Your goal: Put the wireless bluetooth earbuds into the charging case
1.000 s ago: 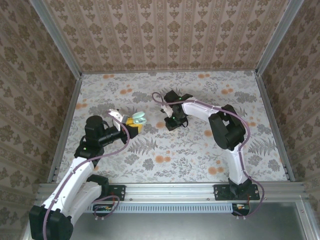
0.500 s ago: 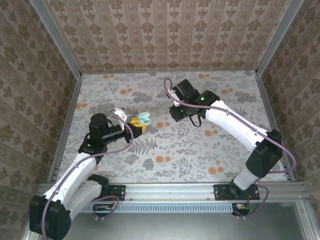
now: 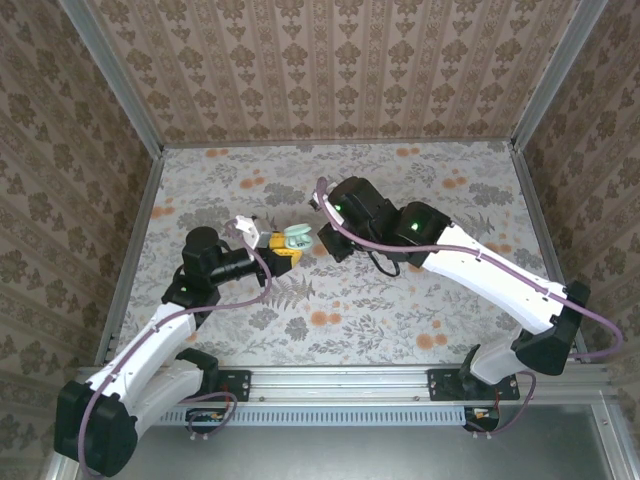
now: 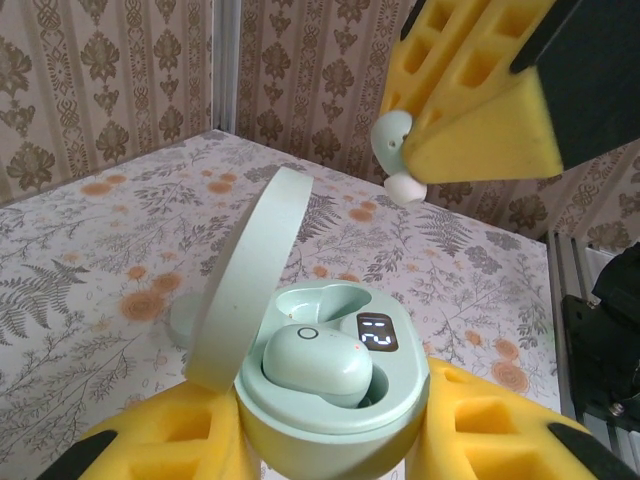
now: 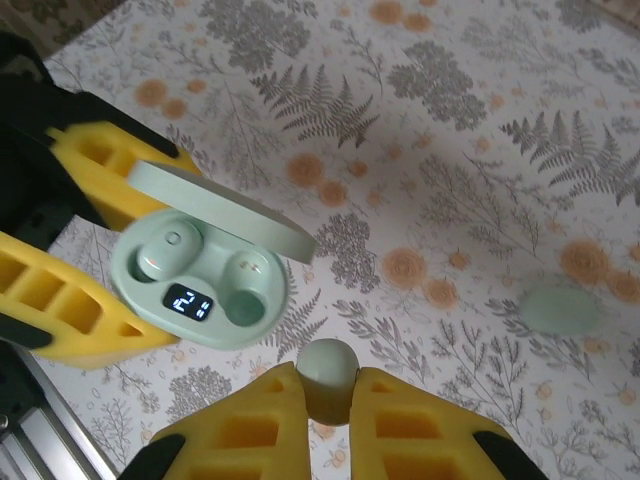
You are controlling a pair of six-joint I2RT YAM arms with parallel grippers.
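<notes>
My left gripper (image 4: 335, 440) is shut on the mint green charging case (image 4: 340, 375), holding it above the table with its lid (image 4: 245, 275) swung open. One earbud (image 4: 315, 362) sits in a slot beside the lit display. The other slot (image 5: 245, 290) is empty. My right gripper (image 5: 328, 395) is shut on the second earbud (image 5: 328, 378), pinched between its yellow foam pads. It hangs just right of and above the case (image 3: 293, 240), apart from it. In the left wrist view that earbud (image 4: 398, 160) pokes out below the right fingers (image 4: 480, 90).
The floral tabletop (image 3: 400, 300) is walled by patterned panels, with a metal rail at the near edge. A small pale green oval thing (image 5: 562, 310) lies on the table to the right of the held earbud.
My right gripper has moved left toward the case with the earbud still in it. My left gripper has carried the open case a little to the right.
</notes>
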